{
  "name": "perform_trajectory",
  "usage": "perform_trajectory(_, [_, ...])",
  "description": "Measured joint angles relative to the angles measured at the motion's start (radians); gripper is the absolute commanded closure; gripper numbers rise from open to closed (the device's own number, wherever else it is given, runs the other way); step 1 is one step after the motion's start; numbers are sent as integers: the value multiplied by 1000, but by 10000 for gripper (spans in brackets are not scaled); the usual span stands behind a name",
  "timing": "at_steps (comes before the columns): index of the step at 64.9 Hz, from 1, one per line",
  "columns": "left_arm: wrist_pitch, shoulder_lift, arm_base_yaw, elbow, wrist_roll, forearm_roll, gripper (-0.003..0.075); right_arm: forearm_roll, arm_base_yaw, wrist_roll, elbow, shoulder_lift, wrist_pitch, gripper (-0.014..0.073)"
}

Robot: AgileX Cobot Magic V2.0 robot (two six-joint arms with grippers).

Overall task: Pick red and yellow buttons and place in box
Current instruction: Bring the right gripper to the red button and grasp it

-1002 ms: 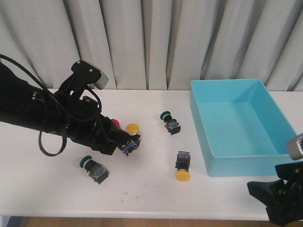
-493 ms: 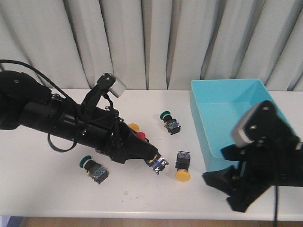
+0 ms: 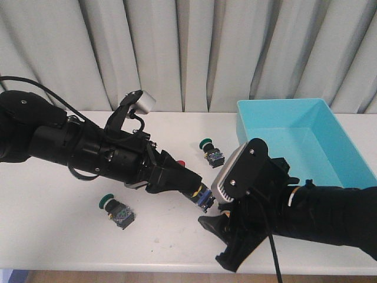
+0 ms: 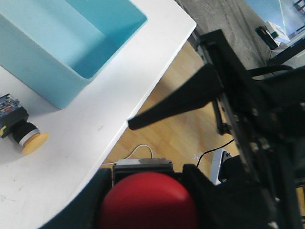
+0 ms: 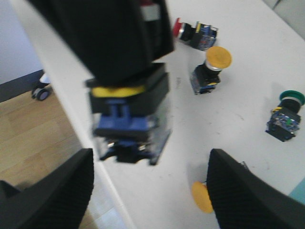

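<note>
Left tool (image 3: pixel 197 194) clamped on red button (image 4: pixel 147 200) — small, rigid, slick cap; hold blocky body. Right tool (image 3: pixel 221 242) spread open, empty.

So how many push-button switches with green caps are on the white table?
2. One green-capped push-button switch lies left of the turquoise plastic box; the other is near the table's front left. Others may be hidden.

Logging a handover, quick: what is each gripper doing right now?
Left gripper: closed on a red button.
Right gripper: open, holding nothing.
</note>
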Motion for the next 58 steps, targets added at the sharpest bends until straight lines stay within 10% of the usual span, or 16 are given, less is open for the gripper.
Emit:
perform_trajectory(33, [-1, 0, 0, 0, -6, -15, 538, 2, 113, -108, 0, 24, -152, 135])
perform_trajectory(58, [5, 0, 0, 0, -10, -13, 534, 8, 113, -108, 0, 24, -149, 409])
